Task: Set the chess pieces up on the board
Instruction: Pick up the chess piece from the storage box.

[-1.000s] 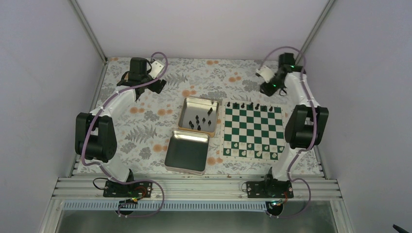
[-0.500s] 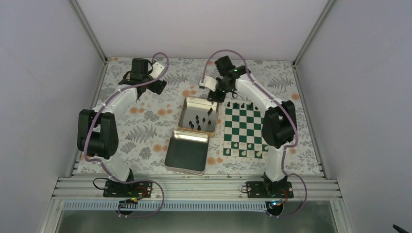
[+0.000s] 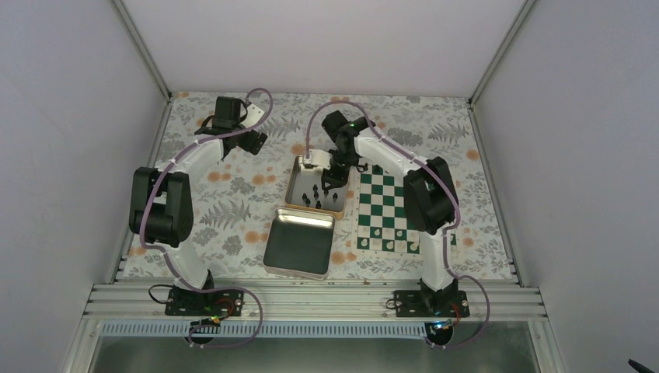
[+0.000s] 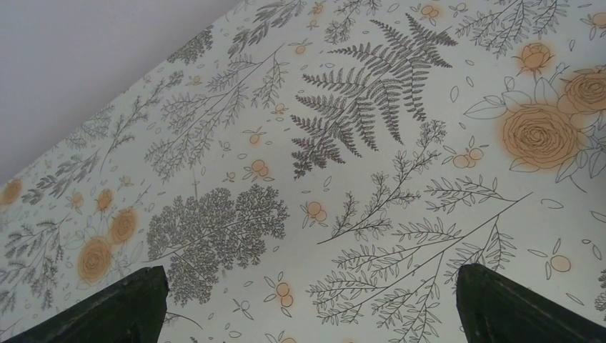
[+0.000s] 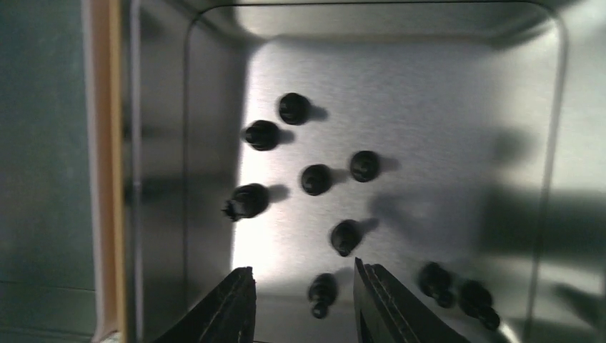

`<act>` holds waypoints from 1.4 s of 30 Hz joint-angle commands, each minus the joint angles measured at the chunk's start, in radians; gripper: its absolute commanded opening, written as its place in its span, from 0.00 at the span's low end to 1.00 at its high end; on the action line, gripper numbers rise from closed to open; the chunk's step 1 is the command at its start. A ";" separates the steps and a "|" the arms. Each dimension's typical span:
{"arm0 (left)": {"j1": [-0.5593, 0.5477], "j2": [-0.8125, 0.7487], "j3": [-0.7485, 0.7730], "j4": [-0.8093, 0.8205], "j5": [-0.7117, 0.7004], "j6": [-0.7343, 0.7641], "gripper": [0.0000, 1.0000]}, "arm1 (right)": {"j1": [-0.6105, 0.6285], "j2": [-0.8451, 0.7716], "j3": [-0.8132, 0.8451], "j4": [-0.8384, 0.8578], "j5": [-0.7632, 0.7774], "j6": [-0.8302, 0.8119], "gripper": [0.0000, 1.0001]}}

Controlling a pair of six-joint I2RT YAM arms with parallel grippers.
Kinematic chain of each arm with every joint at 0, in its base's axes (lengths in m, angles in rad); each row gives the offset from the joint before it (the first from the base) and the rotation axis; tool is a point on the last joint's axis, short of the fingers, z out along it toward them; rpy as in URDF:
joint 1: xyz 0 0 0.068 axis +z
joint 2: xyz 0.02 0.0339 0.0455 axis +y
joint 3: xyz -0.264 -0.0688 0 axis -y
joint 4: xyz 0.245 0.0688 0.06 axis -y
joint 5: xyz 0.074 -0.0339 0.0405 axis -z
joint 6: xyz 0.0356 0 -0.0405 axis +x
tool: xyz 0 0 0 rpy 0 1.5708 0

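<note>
The green and white board (image 3: 392,211) lies right of centre, with my right arm across its far edge and right side. Several black chess pieces (image 3: 314,196) stand in an open metal tin (image 3: 291,185). My right gripper (image 3: 331,176) hangs over that tin. In the right wrist view it (image 5: 302,269) is open, with one black piece (image 5: 321,293) between its fingers, untouched, and several more pieces (image 5: 315,179) beyond on the tin floor (image 5: 429,114). My left gripper (image 3: 253,141) is at the far left; in its wrist view it (image 4: 309,275) is open and empty above the flowered cloth.
A second shallow metal tin (image 3: 299,242) lies nearer the bases, just left of the board. Small white pieces (image 3: 388,245) stand along the board's near rows. Frame posts and grey walls close in the table at the back and sides.
My right arm has swung left from the board's far right corner, across the far edge, to above the tin of black pieces. My left arm has shifted only slightly.
</note>
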 commanded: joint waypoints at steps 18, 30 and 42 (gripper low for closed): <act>0.007 0.016 0.013 0.031 -0.014 -0.012 1.00 | 0.108 0.010 -0.110 -0.016 0.011 -0.005 0.39; 0.009 0.013 0.007 0.034 -0.018 -0.012 1.00 | 0.111 0.053 -0.083 0.015 0.024 -0.006 0.39; 0.013 0.005 0.004 0.033 -0.012 -0.012 1.00 | 0.111 0.081 -0.041 0.012 0.025 -0.010 0.40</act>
